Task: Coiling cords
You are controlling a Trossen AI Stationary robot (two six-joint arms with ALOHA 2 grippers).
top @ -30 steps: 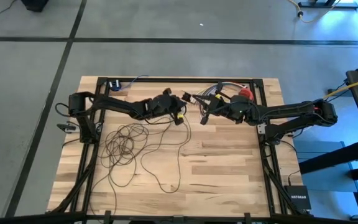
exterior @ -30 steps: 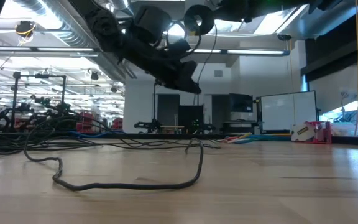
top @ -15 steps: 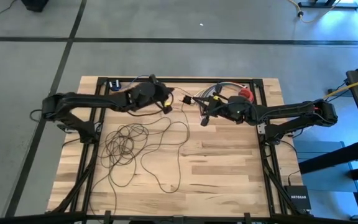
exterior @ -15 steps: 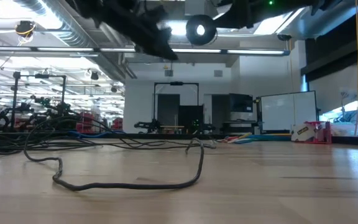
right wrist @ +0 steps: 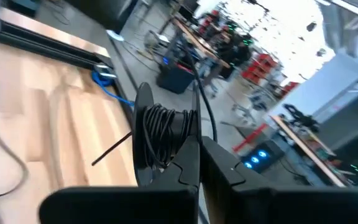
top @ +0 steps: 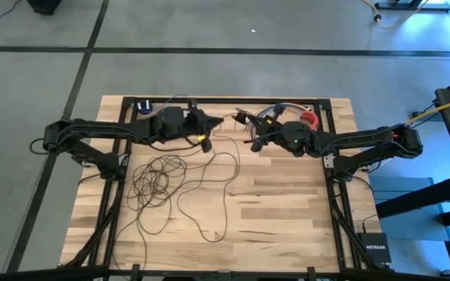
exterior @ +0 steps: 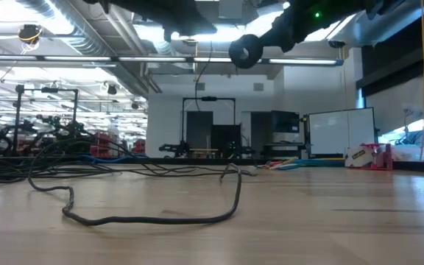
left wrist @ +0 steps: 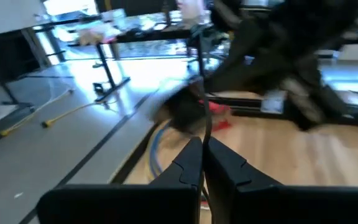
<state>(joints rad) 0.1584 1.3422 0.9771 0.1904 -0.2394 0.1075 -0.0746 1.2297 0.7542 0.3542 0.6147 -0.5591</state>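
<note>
- Since a second ago the left gripper [top: 213, 122] has swung from above the loose loops toward the table's far edge, and now sits raised and close to the right gripper [top: 254, 140]; the right arm has hardly shifted.
- Left fingers [left wrist: 191, 163] are closed, pinching the cord [left wrist: 204, 118], which rises straight up from between their tips.
- Right fingers [right wrist: 190, 163] are closed too; just past their tips sits a dark spool [right wrist: 160, 134] with turns of cord wound on it, and a strand runs up and away from it. Whether the tips clamp the spool or only a strand, I cannot tell.
- In the low view the spool [exterior: 246, 51] hangs high above the table, with a strand dropping from the left arm beside it.
- Most of the cord [top: 162, 181] lies unwound: a tangle of loops on the table [top: 287, 211] well below and behind the left fingertips, with a long tail curling toward the near edge.
- Step in hand, as I judge it: winding, the left hand feeding cord while the right holds the spool. Only a small share looks wound.
- Next move likely calls for the left fingers to carry their strand around the spool, keeping it taut, then to take a fresh grip farther down the slack without dragging the tangle into a knot.
</note>
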